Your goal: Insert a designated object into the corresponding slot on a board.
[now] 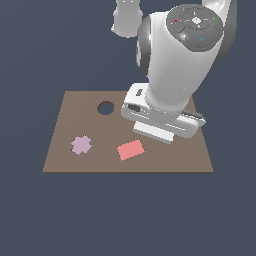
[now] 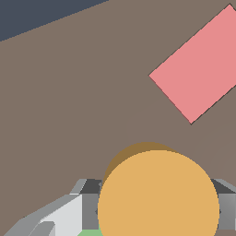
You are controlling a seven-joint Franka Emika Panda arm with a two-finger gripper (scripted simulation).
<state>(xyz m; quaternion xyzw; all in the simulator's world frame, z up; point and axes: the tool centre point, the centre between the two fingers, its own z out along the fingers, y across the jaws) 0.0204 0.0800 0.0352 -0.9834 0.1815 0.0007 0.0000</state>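
Orange and round, the disc (image 2: 158, 193) was seen closest to the wrist camera, held flat face up between the gripper's (image 2: 156, 207) grey fingers (image 2: 90, 203), which were clamped on its two sides; being circular, it had no long axis. It was held over the brown board (image 1: 65, 150), near the red rectangle (image 1: 130, 149). In the exterior view the arm hid the disc, and the circular hole (image 1: 105, 107) was seen well apart, beyond a lilac cross-shaped patch (image 1: 81, 145).
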